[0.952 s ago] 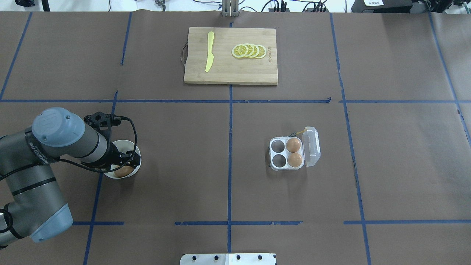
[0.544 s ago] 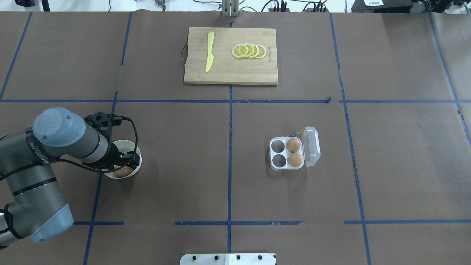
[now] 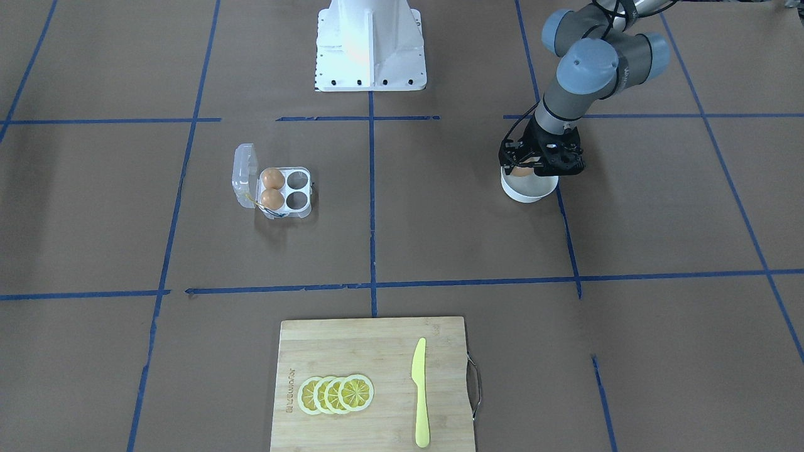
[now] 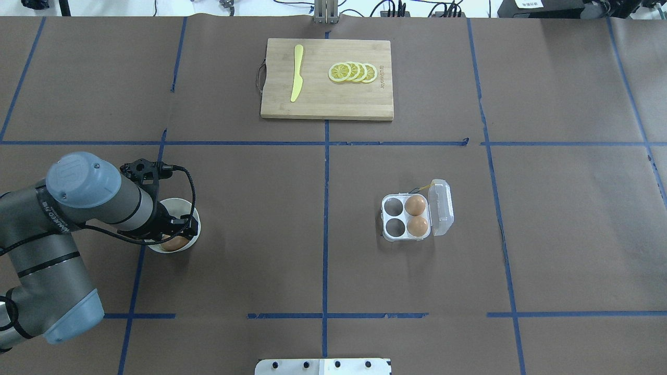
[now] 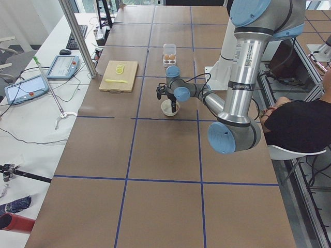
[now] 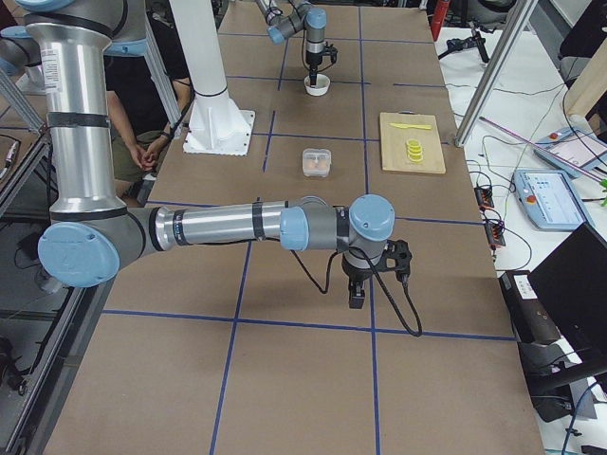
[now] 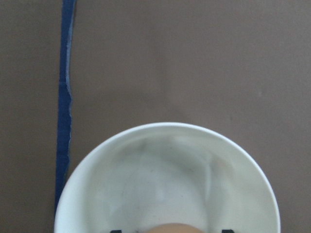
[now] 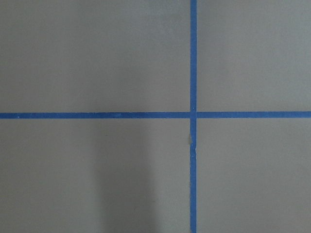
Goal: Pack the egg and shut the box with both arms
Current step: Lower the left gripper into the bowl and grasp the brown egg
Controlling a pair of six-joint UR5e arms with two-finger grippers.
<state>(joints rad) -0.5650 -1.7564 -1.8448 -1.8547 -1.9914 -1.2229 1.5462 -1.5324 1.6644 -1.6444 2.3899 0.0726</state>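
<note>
A tan-brown egg lies in a white bowl at the table's left. My left gripper reaches down into the bowl. In the left wrist view its fingertips stand apart on either side of the egg, open. The clear egg box sits right of centre with its lid swung open. It holds two brown eggs in the cells by the lid, and the other two cells are empty. My right gripper hangs over bare table far from the box. I cannot tell if it is open or shut.
A wooden cutting board at the far middle carries a yellow knife and lemon slices. The white robot base is at the near edge. Blue tape lines cross the brown table cover.
The left gripper has barely shifted over the bowl. The egg, the box and the board have not moved.
</note>
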